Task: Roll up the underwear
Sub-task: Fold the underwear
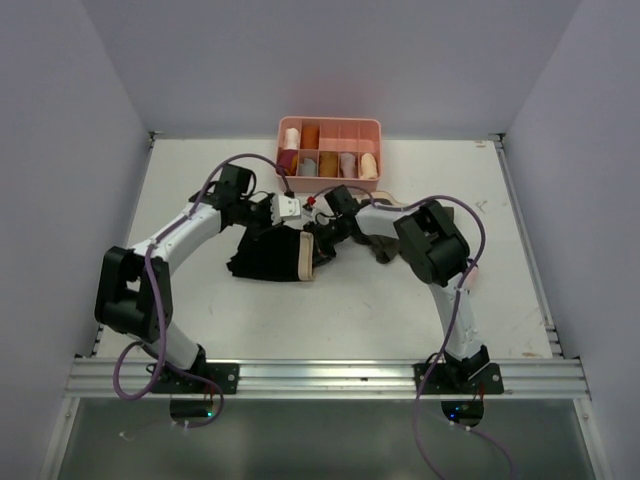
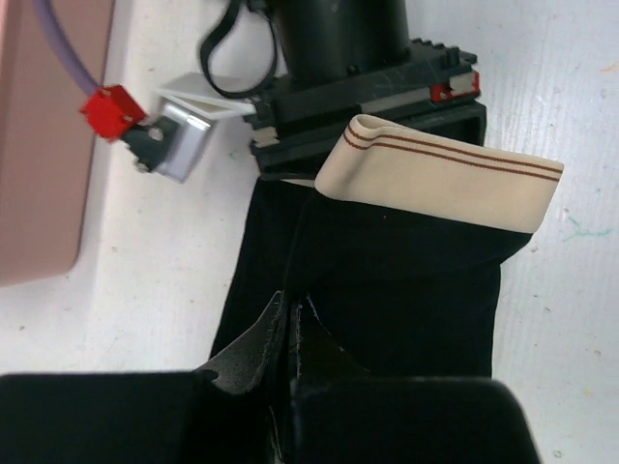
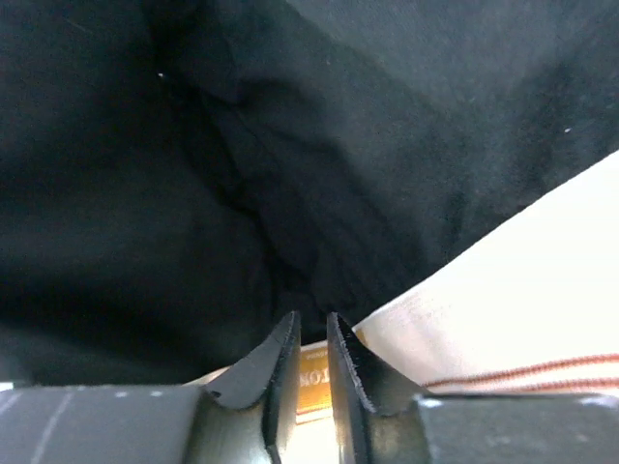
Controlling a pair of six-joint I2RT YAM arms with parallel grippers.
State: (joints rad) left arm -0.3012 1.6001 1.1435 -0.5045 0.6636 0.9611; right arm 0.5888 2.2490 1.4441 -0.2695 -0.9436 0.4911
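Note:
The underwear lies partly lifted mid-table, black cloth with a beige waistband along its right edge. My left gripper is at its upper left part. In the left wrist view that gripper is shut on a pinch of the black cloth, and the waistband runs across the far end. My right gripper is near the waistband's middle. In the right wrist view its fingers stand a narrow gap apart at the seam between the black cloth and the waistband, with an orange label in the gap.
A pink compartment tray holding several rolled garments stands at the back of the table; its side shows in the left wrist view. An olive-brown garment lies under the right arm. Grey walls close in on both sides.

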